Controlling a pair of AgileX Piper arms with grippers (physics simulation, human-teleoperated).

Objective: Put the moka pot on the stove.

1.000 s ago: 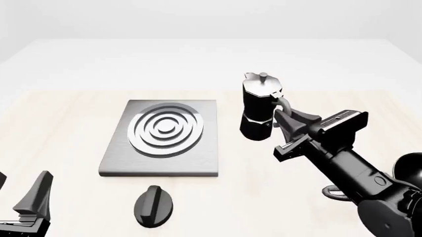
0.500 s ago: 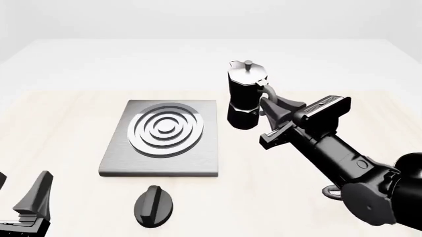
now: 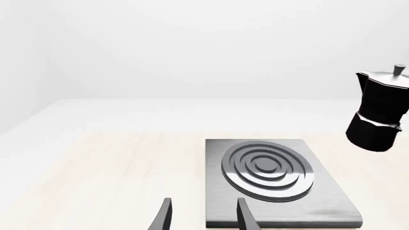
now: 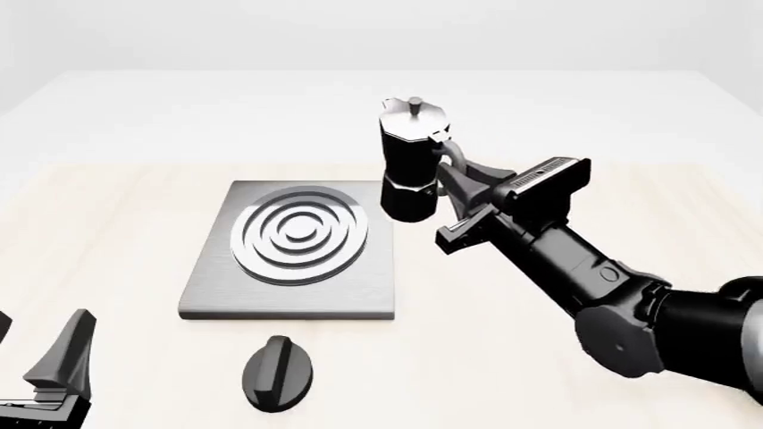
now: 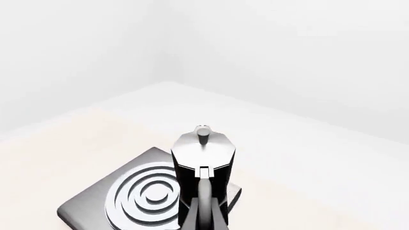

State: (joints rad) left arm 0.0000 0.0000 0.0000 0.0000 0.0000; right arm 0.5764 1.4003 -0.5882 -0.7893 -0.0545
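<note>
Since the earlier front pictures the black faceted moka pot with the shiny silver lid and knob (image 4: 409,161) has travelled left and somewhat higher in the frame. One second back it stood well right of the flat square grey metal stove with concentric silver and dark rings (image 4: 292,250); now its base overlaps the stove's far right corner in the front view. It is off the pale wooden table (image 4: 120,223), carried upright. The right arm has swung left with it, and more of its forearm shows. The stove, the small black oval knob (image 4: 278,373) in front of it, and the left gripper (image 4: 42,375) at the lower left corner have not shifted.

Right gripper (image 4: 459,188): jaws closed onto the pot's curved side handle, fingers either side of it. Left gripper: jaws apart, nothing between them; two dark fingertips (image 3: 164,215) stand separated in the left wrist view.

Writing: a light strip with small marks on the right gripper's housing, too small to read. No brand or label legible elsewhere.

View differences: the left wrist view shows clear air under the pot (image 3: 380,112), beside and above the stove (image 3: 281,191), not over the rings. The right wrist view looks down the handle onto the lid (image 5: 203,146), with the stove's rings (image 5: 143,194) beyond and below. Only the front view shows the knob and the arm's body.
</note>
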